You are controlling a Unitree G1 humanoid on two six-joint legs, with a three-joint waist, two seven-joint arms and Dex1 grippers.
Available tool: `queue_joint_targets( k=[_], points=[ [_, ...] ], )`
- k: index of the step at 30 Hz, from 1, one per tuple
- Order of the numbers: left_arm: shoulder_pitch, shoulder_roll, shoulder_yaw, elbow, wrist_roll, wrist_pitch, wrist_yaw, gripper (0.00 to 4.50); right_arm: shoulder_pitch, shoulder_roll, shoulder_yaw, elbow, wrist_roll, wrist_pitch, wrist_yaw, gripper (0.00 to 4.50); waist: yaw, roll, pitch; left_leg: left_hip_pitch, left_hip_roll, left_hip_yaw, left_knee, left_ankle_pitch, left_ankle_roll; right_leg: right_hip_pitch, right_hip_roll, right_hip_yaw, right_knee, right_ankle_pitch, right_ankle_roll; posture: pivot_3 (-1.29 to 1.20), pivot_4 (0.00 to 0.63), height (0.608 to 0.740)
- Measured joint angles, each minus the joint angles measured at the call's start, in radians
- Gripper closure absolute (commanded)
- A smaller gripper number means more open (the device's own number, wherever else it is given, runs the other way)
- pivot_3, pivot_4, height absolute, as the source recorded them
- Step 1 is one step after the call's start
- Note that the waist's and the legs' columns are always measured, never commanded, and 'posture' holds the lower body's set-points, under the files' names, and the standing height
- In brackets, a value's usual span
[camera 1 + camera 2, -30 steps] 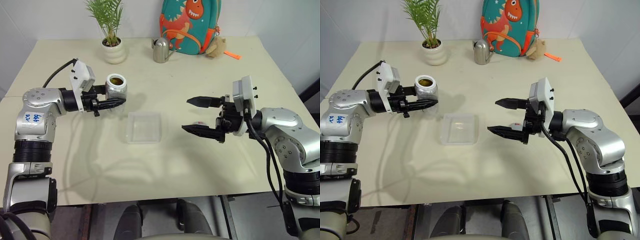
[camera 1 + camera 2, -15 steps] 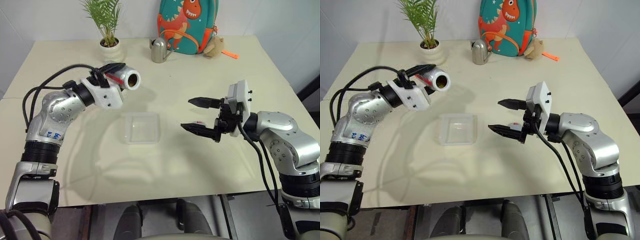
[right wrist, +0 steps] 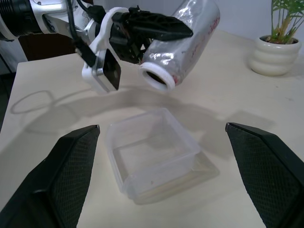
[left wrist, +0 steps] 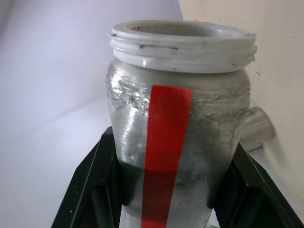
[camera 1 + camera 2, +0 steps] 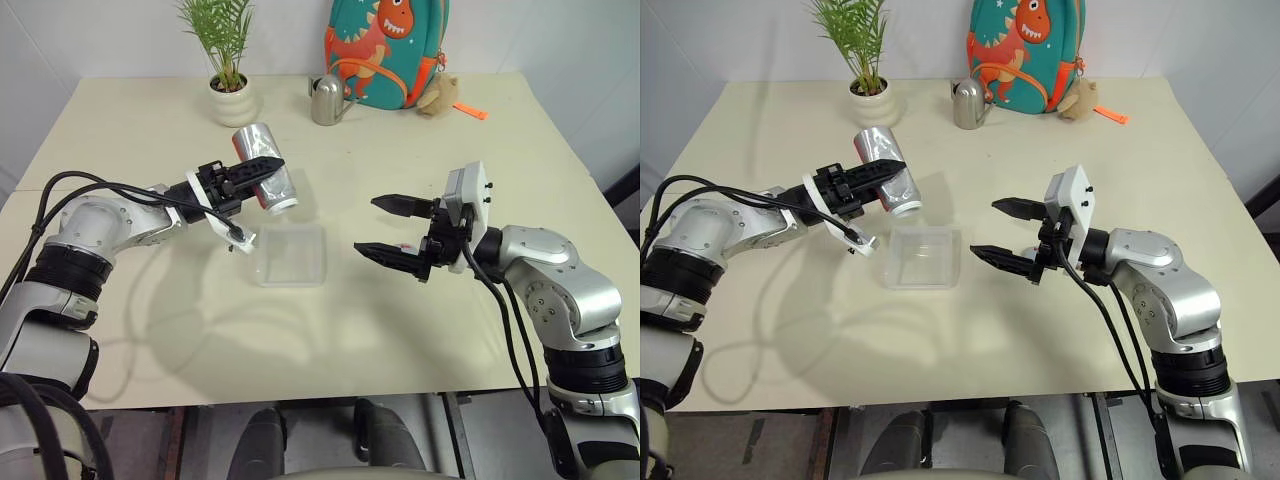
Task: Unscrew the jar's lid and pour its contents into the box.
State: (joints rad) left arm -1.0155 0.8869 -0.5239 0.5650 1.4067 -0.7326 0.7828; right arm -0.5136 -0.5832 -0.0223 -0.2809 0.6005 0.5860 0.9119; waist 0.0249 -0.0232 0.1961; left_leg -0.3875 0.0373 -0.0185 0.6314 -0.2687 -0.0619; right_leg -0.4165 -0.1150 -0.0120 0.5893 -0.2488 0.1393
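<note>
My left gripper (image 5: 270, 172) is shut on the jar (image 5: 275, 192), a silver jar with a red stripe (image 4: 166, 142). The jar has no cap on it. It hangs tilted, its open mouth (image 3: 159, 78) slanting down at the far-left corner of the box (image 5: 290, 255). The box is a shallow clear square on the table. My right gripper (image 5: 366, 224) stands open just right of the box, nothing between its fingers (image 3: 71, 166). A small pale piece (image 5: 405, 245) lies behind its lower finger; I cannot tell whether it is the lid. The contents are hidden.
At the table's far edge stand a potted plant (image 5: 230, 90), a silver watering can (image 5: 325, 100), a dinosaur backpack (image 5: 385, 50) and a small plush toy (image 5: 435, 95). The table (image 5: 300, 340) between the box and its near edge is bare.
My left wrist has rolled over, tipping the jar from upright to mouth-down. The arm has carried it right, toward the box. The right gripper has stayed where it was, still open.
</note>
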Motion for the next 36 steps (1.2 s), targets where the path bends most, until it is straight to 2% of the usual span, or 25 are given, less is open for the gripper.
queue_joint_targets(
  k=[13, 20, 31, 36],
  points=[
    [-0.118, 0.0, -0.206, 0.063, 0.248, 0.232, 0.316, 2.56, 0.004, 0.023, 0.01, 0.0, -0.006, -0.019, -0.014, 0.04, -0.001, 0.0, 0.0, 0.0, 0.0, 0.001, 0.0, 0.0, 0.0, -0.001, 0.0, 0.001, 0.001, 0.0, 0.0, 0.0, 0.15, 0.74],
    [-0.158, -0.004, -0.244, 0.084, 0.286, 0.342, 0.409, 2.56, 0.006, 0.026, 0.014, 0.0, -0.007, -0.02, -0.016, 0.04, 0.0, 0.0, 0.0, 0.0, 0.0, 0.001, 0.0, 0.0, 0.0, -0.001, 0.0, 0.001, 0.001, 0.0, 0.0, 0.0, 0.15, 0.74],
    [-0.164, 0.009, -0.274, 0.072, 0.284, 0.35, 0.451, 2.56, 0.006, 0.037, 0.014, 0.003, -0.008, -0.027, -0.017, 0.04, -0.001, 0.0, 0.0, 0.0, 0.0, 0.002, 0.0, 0.0, 0.0, -0.002, 0.0, 0.002, 0.002, 0.0, 0.0, 0.0, 0.15, 0.74],
    [-0.159, 0.038, -0.257, 0.069, 0.163, 0.216, 0.397, 2.56, 0.006, 0.037, 0.015, 0.008, -0.009, -0.038, -0.011, 0.04, -0.001, 0.0, 0.0, 0.0, 0.0, 0.002, 0.0, 0.0, 0.0, -0.002, 0.0, 0.002, 0.002, 0.0, 0.0, 0.0, 0.15, 0.74]
  ],
)
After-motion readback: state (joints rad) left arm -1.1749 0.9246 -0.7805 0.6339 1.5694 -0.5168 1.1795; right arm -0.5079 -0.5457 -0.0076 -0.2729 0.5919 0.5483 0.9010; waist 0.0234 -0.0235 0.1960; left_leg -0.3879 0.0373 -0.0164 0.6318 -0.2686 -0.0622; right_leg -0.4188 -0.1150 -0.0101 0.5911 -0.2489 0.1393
